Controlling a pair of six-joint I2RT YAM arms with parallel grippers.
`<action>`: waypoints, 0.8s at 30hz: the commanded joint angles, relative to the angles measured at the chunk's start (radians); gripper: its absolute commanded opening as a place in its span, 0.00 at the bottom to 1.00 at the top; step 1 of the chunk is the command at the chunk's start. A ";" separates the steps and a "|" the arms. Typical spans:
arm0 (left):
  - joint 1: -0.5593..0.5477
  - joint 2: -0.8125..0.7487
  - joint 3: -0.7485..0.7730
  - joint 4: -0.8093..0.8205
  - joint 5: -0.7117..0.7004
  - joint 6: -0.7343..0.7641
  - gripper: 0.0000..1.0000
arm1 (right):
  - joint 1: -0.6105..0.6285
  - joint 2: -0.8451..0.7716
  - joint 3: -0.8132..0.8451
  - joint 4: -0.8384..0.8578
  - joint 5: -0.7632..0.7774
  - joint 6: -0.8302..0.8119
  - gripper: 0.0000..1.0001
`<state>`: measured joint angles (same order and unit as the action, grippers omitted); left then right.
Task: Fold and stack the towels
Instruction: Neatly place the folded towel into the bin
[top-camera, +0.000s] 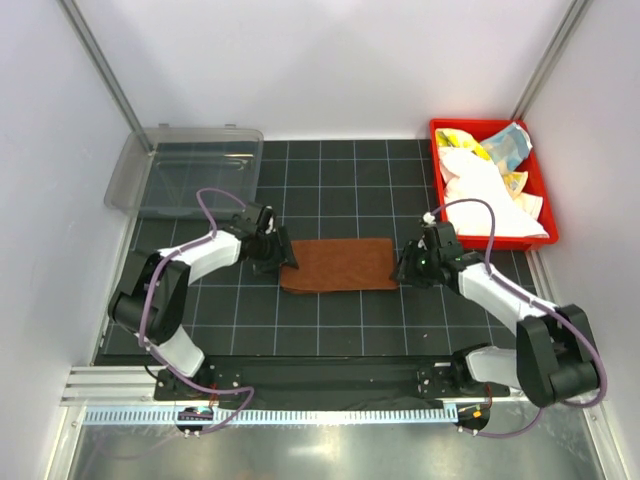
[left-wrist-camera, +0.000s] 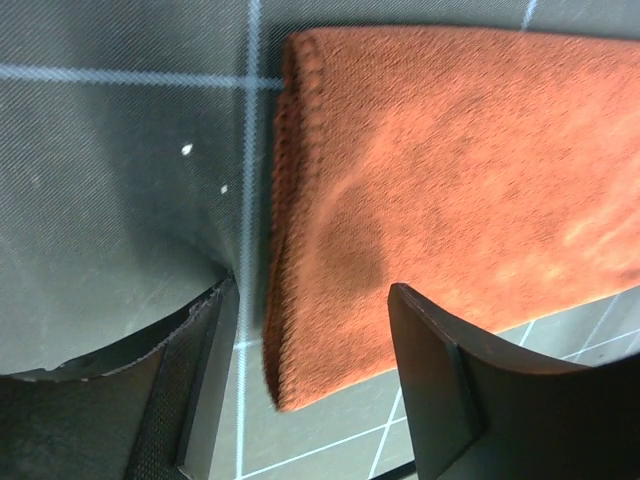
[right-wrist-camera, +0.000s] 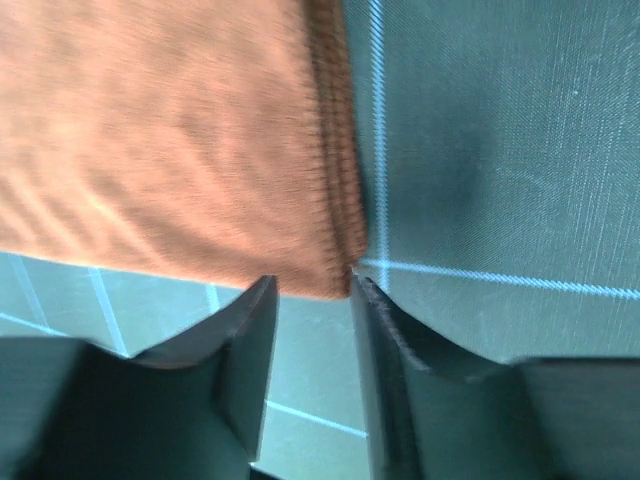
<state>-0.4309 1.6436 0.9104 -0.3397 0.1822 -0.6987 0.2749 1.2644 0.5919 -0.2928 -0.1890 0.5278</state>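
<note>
**Item:** rust-brown towel (top-camera: 338, 264), one. Lies flat as a long strip across the middle of the counter (top-camera: 330, 330), with its short ends pointing at the two arms. The right wrist view shows stacked layers along the right short end, so it appears to be folded at least once.

**Attendant claws:**
- Left claw (top-camera: 281, 260): at the towel's left end with its jaws spread. In the wrist view the near-left corner lies between the fingers (left-wrist-camera: 425, 345) and is not pinched.
- Right claw (top-camera: 404, 268): at the right end with a narrow gap between its jaws. The towel's near corner sits just at the mouth of that gap, and nothing is gripped (mat shows between the fingers).

**Other stock:** a white towel (top-camera: 480, 190), a pale yellow patterned towel (top-camera: 462, 142) and a light-blue towel (top-camera: 508, 145) are heaped in the red bin (top-camera: 436, 175) at far right, well apart from the work. A clear tub (top-camera: 128, 185) stands at far left.

**Handling note (judgement):**
- The step in hand looks like the next fold of the strip, end over end.
- Each claw should take every layer at its corner, not only the top ply.
- The right claw needs to open wider before it bites.
- Lift only one end and carry it low over the other.
- Square the short edges before letting go, or the stack will lean.
</note>
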 joint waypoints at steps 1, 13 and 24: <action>0.000 0.045 -0.001 0.034 0.013 -0.021 0.65 | 0.000 -0.088 0.029 -0.016 -0.001 0.003 0.46; -0.051 0.102 0.021 0.024 -0.016 -0.088 0.38 | 0.001 -0.223 0.095 -0.068 -0.044 0.012 0.75; -0.088 0.097 0.263 -0.243 -0.301 -0.079 0.00 | 0.001 -0.249 0.062 -0.039 -0.058 0.018 0.87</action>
<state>-0.5205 1.7504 1.0714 -0.4545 0.0483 -0.8032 0.2749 1.0466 0.6472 -0.3622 -0.2283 0.5312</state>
